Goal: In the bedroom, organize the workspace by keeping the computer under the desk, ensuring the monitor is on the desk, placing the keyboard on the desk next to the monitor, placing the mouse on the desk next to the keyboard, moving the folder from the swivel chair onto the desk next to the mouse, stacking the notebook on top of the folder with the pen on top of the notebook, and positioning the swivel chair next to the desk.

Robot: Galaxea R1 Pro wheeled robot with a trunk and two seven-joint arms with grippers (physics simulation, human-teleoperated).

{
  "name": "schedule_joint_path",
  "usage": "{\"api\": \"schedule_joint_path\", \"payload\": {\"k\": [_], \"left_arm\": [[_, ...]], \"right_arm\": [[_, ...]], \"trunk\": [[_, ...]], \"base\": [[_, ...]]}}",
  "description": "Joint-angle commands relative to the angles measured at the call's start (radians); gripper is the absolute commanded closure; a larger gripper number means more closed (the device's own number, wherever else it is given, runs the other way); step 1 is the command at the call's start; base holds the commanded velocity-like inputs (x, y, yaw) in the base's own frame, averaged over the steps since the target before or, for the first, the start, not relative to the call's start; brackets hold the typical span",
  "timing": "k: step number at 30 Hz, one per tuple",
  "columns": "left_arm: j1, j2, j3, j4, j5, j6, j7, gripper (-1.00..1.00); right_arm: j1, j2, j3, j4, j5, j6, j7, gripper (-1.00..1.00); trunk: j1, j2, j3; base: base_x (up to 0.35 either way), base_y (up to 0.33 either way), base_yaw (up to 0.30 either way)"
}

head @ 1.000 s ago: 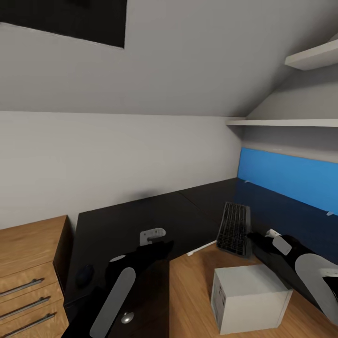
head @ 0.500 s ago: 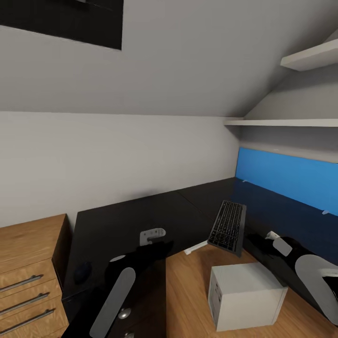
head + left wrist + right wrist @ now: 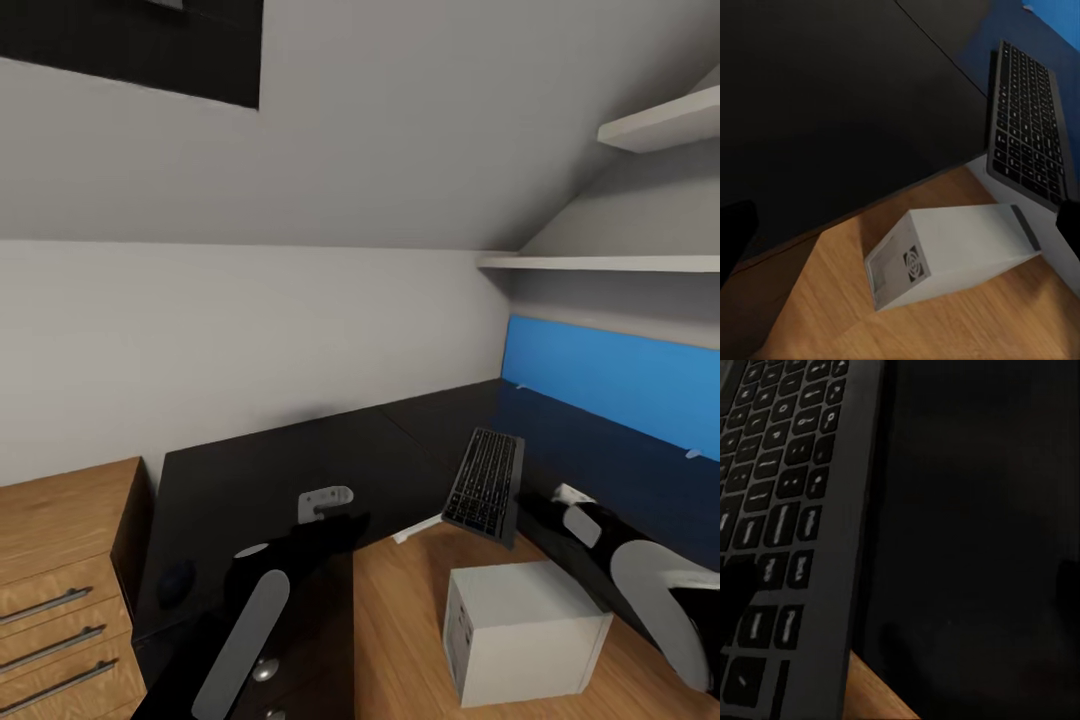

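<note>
Head view: slim dark-keyed, dark-grey-framed keyboard point(image 3: 486, 483) lies on the glossy black tabletop point(image 3: 300, 460), its near end overhanging. Left wrist view: pale grey tower computer point(image 3: 952, 255) stands on the floor. Right wrist view: right claw's spread cannot be told. Keyboard judged light, stiff; grip a long edge.

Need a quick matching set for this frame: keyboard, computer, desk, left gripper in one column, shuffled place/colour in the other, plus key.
1. keyboard
2. computer
3. desk
4. left gripper

A. pale box on the wood floor
B. glossy black top, blue back panel
C. hovering over the black desktop
D. on the desk, end jutting past the edge

Pairs: 1-D, 2-A, 3-B, 4-C
</note>
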Motion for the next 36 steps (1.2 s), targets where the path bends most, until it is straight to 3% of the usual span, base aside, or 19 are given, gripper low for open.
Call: {"api": "schedule_joint_path", "payload": {"k": [1,10,14,25,36], "left_arm": [[-0.001,0.000,-0.001,-0.001,0.010,0.002,0.010,-1.00],[-0.001,-0.002,-0.002,-0.001,0.012,0.002,0.011,-1.00],[-0.001,-0.003,-0.003,0.002,0.013,0.002,0.011,-1.00],[-0.001,-0.006,-0.006,0.092,0.011,0.003,0.009,-1.00],[-0.001,-0.007,-0.007,0.097,0.010,0.003,0.008,-1.00]], "right_arm": [[0.000,0.002,0.002,-0.001,0.004,0.000,0.002,-1.00],[0.000,0.014,0.002,0.001,0.041,-0.076,0.002,-1.00],[0.000,0.021,0.003,0.002,0.079,-0.096,0.001,-1.00],[0.000,0.089,0.001,-0.001,0.103,-0.154,-0.003,-1.00],[0.000,0.098,0.000,-0.010,0.105,-0.165,-0.006,-1.00]], "trunk": [[-0.004,0.007,0.002],[-0.039,0.070,0.030],[-0.054,0.098,0.043],[-0.096,0.175,0.077],[-0.096,0.175,0.077]], "base": [[0.000,0.000,0.000],[0.000,0.000,0.000],[0.000,0.000,0.000],[0.000,0.000,0.000],[0.000,0.000,0.000]]}}
